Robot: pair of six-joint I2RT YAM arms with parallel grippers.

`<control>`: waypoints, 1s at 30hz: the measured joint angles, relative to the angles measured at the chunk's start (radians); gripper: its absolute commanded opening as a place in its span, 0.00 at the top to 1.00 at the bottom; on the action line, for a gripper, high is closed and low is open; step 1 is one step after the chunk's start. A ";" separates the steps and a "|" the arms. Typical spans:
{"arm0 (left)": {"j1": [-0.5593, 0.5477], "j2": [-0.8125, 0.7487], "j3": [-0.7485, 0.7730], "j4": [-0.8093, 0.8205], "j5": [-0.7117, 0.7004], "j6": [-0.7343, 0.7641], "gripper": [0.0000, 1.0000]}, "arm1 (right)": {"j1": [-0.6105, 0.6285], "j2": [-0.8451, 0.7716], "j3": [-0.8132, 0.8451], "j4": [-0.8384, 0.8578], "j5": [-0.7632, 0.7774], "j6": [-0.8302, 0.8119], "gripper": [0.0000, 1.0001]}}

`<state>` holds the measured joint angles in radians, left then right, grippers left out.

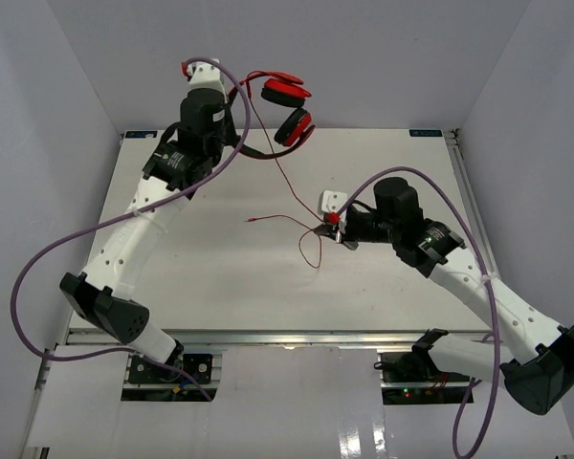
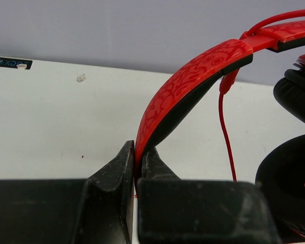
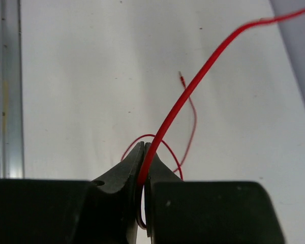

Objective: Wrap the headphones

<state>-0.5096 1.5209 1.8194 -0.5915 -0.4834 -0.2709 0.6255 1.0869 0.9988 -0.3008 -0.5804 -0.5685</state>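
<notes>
The red headphones (image 1: pixel 285 107) hang in the air above the table's far edge. My left gripper (image 1: pixel 231 103) is shut on their red-and-black headband (image 2: pixel 193 81), and the ear cups (image 2: pixel 295 152) hang at the right of the left wrist view. The thin red cable (image 1: pixel 285 182) runs down from the headphones to my right gripper (image 1: pixel 335 222), which is shut on it above mid-table. In the right wrist view the cable (image 3: pixel 193 86) rises out of the closed jaws. Its loose end loops on the table (image 1: pixel 311 251), with the plug tip (image 1: pixel 251 221) lying to the left.
The white table (image 1: pixel 220 277) has grey walls on three sides. Thick purple arm cables (image 1: pixel 38 277) arc beside both arms. A metal rail (image 3: pixel 5 101) runs along the table's edge in the right wrist view.
</notes>
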 measured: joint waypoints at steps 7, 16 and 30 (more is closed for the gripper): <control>-0.022 0.126 -0.135 -0.003 0.080 0.093 1.00 | 0.128 0.058 0.224 -0.075 0.506 -0.248 0.92; -0.155 0.088 -0.430 0.000 0.293 0.202 1.00 | 0.106 0.170 0.200 0.040 0.786 -0.392 0.88; -0.149 -0.147 -0.512 0.053 0.697 0.313 1.00 | -0.300 0.224 0.166 0.074 0.160 -0.178 0.79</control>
<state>-0.6581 1.3739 1.3072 -0.5380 0.2140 0.0424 0.3259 1.3113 1.1647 -0.2266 -0.4201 -0.7467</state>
